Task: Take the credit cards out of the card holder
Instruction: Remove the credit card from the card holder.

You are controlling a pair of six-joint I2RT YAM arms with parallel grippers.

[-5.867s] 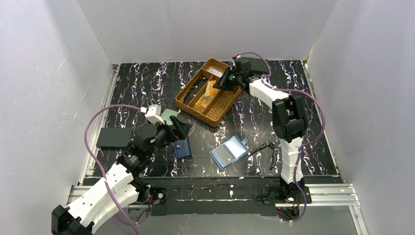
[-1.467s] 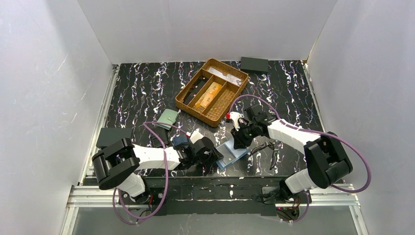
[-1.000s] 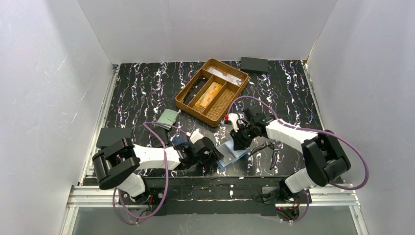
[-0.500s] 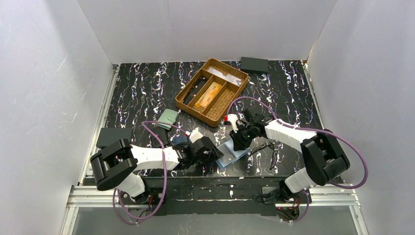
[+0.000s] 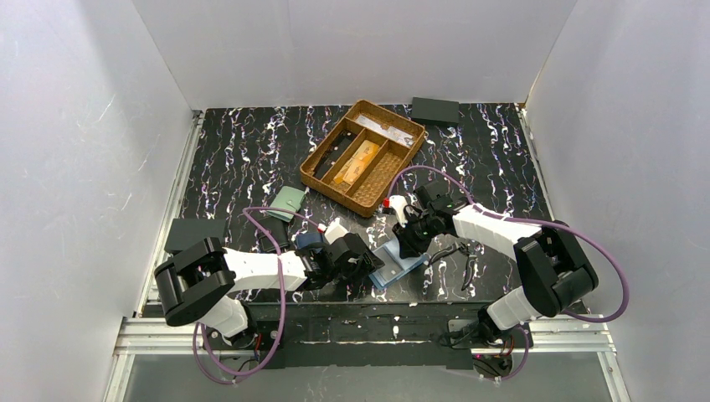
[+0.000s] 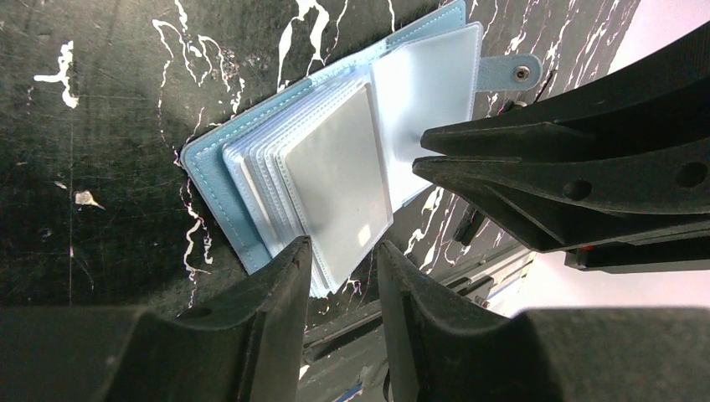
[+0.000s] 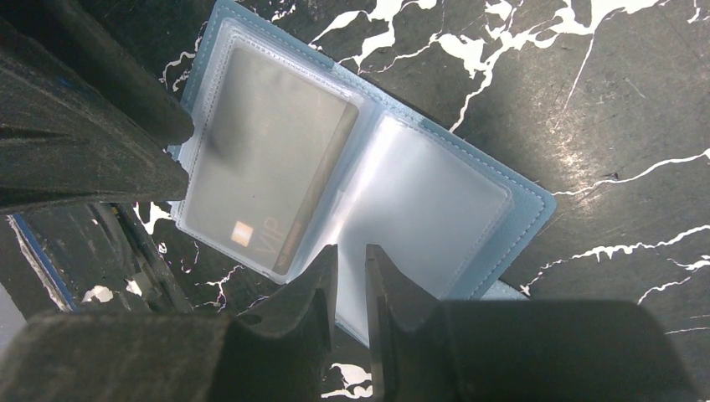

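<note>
Card holder (image 5: 395, 265) open flat; long axis diagonal — near-left to far-right.

You've got a light-blue holder (image 7: 419, 201) with frosted clear sleeves (image 6: 335, 184) (one card (image 7: 259, 193) shows grey through them, orange chip) on a black table (image 5: 243, 142) veined white; beyond the holder, a brown basket (image 5: 335, 197).

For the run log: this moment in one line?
card holder open | credit card in sleeve | left gripper open at sleeve corner | right gripper over sleeve edge, grip unclear
</note>
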